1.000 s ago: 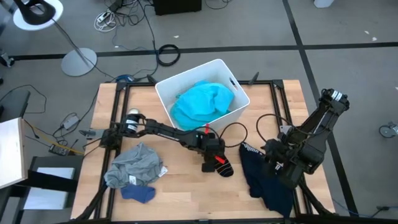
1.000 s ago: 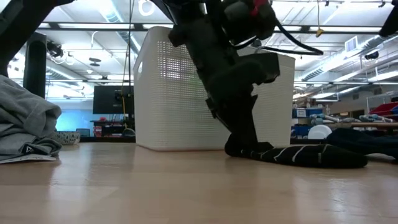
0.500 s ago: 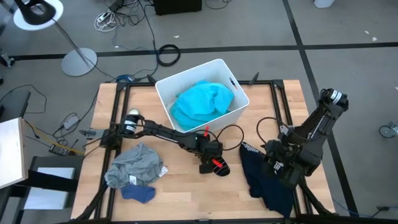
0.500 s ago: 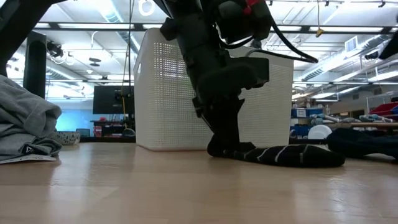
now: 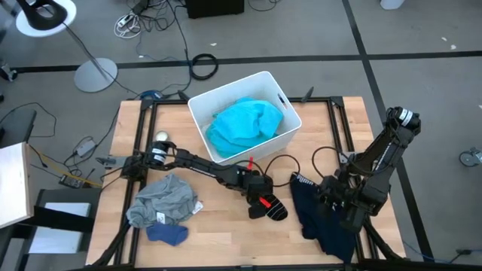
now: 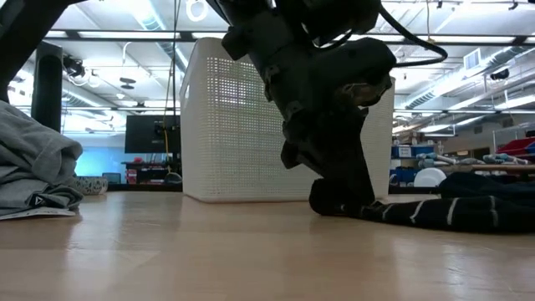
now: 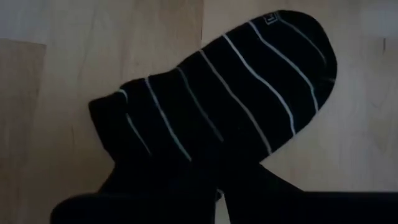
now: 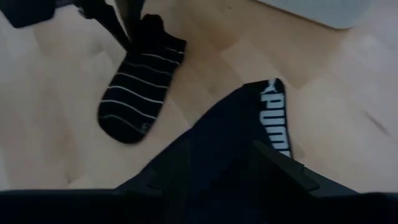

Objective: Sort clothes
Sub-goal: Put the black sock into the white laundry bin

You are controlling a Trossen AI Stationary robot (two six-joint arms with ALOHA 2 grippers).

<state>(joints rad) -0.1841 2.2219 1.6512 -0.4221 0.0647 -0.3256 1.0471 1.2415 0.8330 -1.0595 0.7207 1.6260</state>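
My left gripper (image 5: 260, 205) is down at the table's middle, shut on a black sock with white stripes (image 5: 274, 210), which also shows in the left wrist view (image 7: 236, 93). My right gripper (image 5: 332, 198) is open, low over the navy garment (image 5: 321, 222) with the white-lettered band (image 8: 277, 115); its fingers (image 8: 281, 165) are over the navy cloth. The turquoise garment (image 5: 245, 124) lies in the white bin (image 5: 285, 100). The grey garment (image 5: 162, 199) and a small blue piece (image 5: 167, 235) lie at the near left. My left gripper holds the sock by its cuff end (image 7: 155, 177), coming from above with the fingers pointing down. The cuff end rises to the fingers (image 6: 338, 188). The sock's foot and toe (image 7: 292, 56) lie flat on the table. My right gripper: I cannot tell whether its fingers touch the navy cloth.
The white bin stands at the far middle of the table, close behind my left arm. A black frame (image 5: 143, 135) runs along the table's edges. Bare wood (image 5: 226, 233) lies between the grey garment and the sock.
My left gripper has gone first a little toward the table's left edge, then toward the near and right edges. It has dragged the sock along the table, closer to the navy garment. The sock has stayed flat on the table.
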